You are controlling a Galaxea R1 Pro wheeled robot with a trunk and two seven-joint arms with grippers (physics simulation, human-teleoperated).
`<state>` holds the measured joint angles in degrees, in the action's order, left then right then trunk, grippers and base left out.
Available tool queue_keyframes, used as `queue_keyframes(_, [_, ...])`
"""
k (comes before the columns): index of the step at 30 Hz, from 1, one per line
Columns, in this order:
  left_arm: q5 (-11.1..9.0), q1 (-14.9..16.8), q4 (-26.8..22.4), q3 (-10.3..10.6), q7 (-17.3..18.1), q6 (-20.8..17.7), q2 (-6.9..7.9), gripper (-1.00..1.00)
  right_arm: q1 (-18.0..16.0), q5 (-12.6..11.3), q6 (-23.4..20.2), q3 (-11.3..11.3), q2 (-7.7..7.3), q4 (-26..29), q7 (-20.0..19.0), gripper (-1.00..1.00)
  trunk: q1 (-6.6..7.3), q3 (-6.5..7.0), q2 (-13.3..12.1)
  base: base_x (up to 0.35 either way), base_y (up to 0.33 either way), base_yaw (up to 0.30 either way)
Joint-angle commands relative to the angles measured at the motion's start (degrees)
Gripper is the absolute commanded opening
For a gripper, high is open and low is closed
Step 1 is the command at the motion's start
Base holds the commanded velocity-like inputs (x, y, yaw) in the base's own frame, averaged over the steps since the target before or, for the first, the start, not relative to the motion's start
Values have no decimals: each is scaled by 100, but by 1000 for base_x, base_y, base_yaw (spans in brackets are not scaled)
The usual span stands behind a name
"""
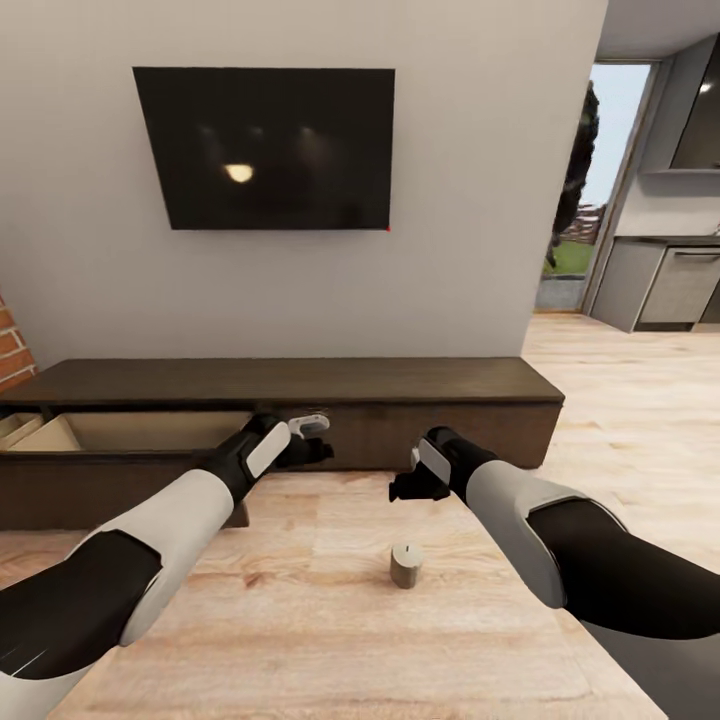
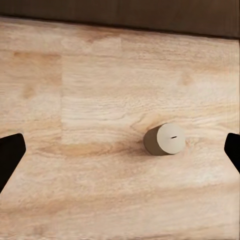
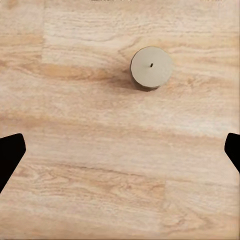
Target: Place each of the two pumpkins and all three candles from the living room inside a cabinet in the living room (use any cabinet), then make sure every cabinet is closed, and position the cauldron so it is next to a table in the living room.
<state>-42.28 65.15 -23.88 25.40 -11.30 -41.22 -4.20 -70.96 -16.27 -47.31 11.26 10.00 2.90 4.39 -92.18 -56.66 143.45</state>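
One tan candle (image 1: 406, 565) stands upright on the wooden floor in front of the cabinet (image 1: 400, 385), a long dark-brown console. The cabinet's left drawer (image 1: 150, 430) is pulled out, showing its pale interior. My left gripper (image 1: 312, 440) hovers open near that drawer's right end, above and left of the candle (image 2: 165, 139). My right gripper (image 1: 405, 488) is open too and hangs well above the floor, a little farther from the cabinet than the candle. Nothing sits between either pair of fingers. The pumpkins, cauldron and table are out of view.
A black TV (image 1: 265, 148) hangs on the grey wall above the console. A brick wall (image 1: 12, 350) edges the far left. To the right, the floor runs on toward a kitchen with grey units (image 1: 665, 285) and a glass door.
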Motion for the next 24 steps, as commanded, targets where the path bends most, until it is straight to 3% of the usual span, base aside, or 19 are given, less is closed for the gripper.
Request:
queue_keyframes(1, [-62,7,83,46,-48,0,-9,100,19,-58,79,24,0,9,45,100,3,-9,3,-155,-283,240])
queue_keyframes(6, [-62,2,165,51,-46,34,-33,100,38,-56,193,40,0,9,42,100,3,-25,3,-132,-234,254])
queue_keyframes(12, [-69,-60,237,52,-40,459,-44,100,205,-52,318,56,0,10,37,100,3,-40,3,-24,-41,261])
queue_keyframes(24, [-63,-410,378,52,-38,569,-72,100,262,-47,475,52,0,14,36,100,3,-45,3,-1,-37,89])
